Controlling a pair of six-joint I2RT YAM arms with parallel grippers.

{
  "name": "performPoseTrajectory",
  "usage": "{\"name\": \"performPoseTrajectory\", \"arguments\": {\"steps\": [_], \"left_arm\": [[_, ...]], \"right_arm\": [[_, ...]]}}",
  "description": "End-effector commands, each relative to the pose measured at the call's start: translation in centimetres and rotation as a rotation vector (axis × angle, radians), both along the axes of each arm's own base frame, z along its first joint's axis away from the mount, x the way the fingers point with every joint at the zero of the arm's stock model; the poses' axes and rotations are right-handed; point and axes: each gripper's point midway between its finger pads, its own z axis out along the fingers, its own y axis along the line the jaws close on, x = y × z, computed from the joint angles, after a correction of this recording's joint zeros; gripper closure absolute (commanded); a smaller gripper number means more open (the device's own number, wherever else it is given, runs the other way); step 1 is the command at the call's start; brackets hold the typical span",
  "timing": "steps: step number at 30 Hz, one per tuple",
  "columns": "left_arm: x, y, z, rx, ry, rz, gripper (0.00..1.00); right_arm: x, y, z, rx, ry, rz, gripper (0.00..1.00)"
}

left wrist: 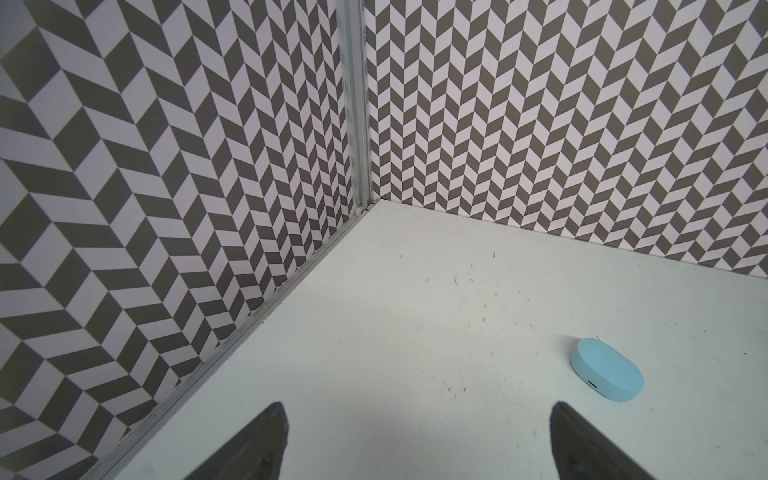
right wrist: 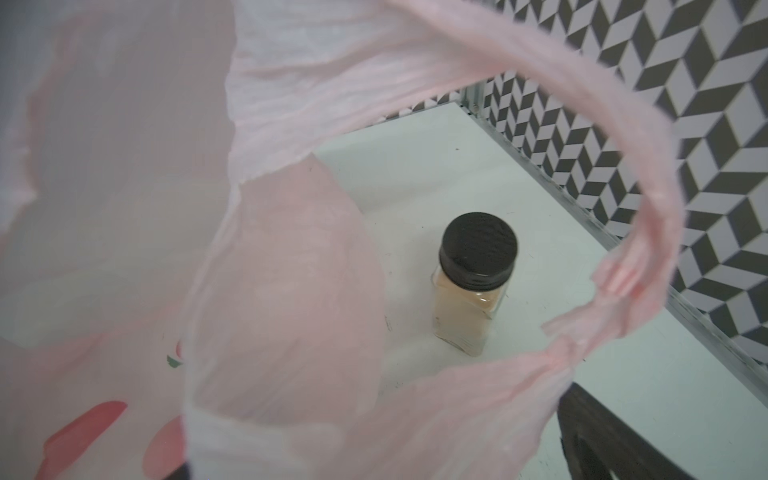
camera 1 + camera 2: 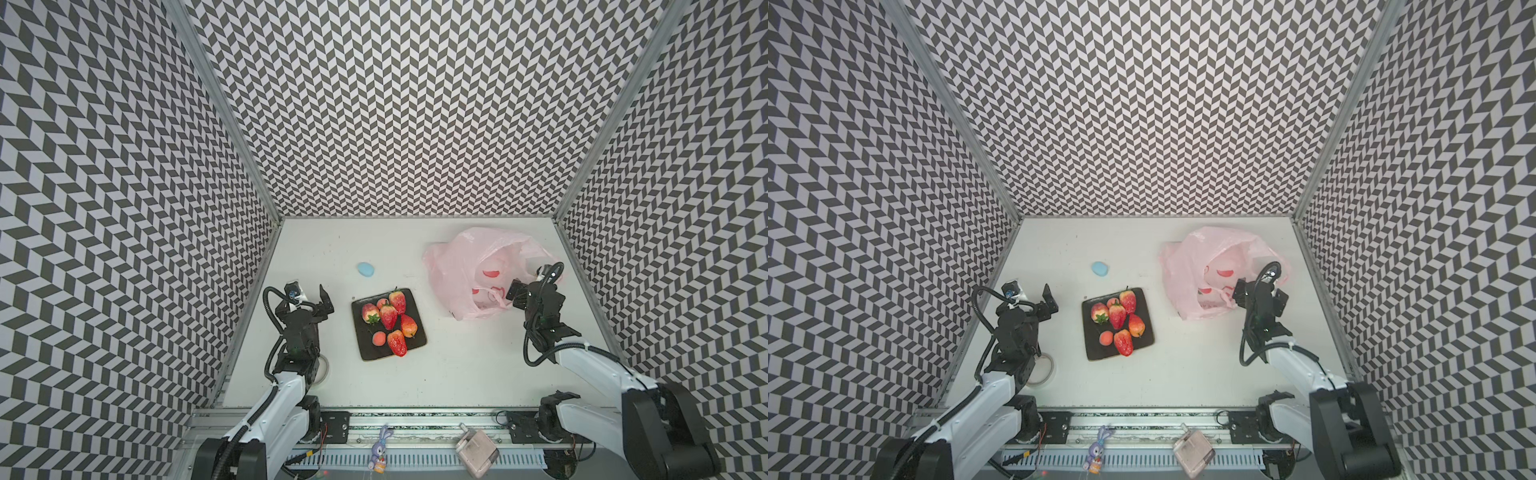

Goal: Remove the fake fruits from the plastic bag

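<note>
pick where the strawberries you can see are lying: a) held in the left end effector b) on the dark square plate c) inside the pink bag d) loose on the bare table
b: in a top view the strawberries lie grouped on the dark square plate, which sits apart from the pink bag.

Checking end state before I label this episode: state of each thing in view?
fake fruits: on plate, out of bag
plastic bag: slumped, mouth open
plate: flat, loaded
blue case: closed, flat
jar: upright, capped
left tool: open, empty
right tool: open, at bag handle
</note>
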Motion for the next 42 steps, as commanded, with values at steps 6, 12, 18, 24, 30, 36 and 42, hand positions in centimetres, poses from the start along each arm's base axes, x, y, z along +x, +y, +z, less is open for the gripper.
{"name": "performPoseTrajectory", "arguments": {"steps": [6,12,18,24,30,36,42], "left_arm": [[1.7,-0.6,1.3,0.043,-0.099,-0.098,0.02],[3.0,-2.2,1.4,0.058,-0.154,-0.217,0.01],[4.9,-2.8,1.1,0.064,-0.187,-0.267,0.00],[5.6,-2.7,-0.6,0.063,-0.181,-0.257,0.00],[6.8,-2.1,-1.6,0.066,-0.099,-0.167,0.00],[6.9,-2.2,-1.6,0.073,-0.097,-0.166,0.00],[7.5,-2.2,-2.0,0.067,-0.080,-0.175,0.00]], "right_arm": [[4.4,2.5,2.4,-0.117,-0.185,0.196,0.01],[5.6,2.6,3.1,-0.141,-0.285,0.227,0.01],[3.3,1.4,2.0,-0.075,-0.358,0.261,0.00],[3.2,1.3,2.7,-0.077,-0.402,0.256,0.01],[3.6,1.4,2.5,-0.073,-0.374,0.257,0.01],[3.5,1.3,2.6,-0.073,-0.386,0.255,0.01],[3.3,1.3,2.8,-0.076,-0.400,0.256,0.00]]}}
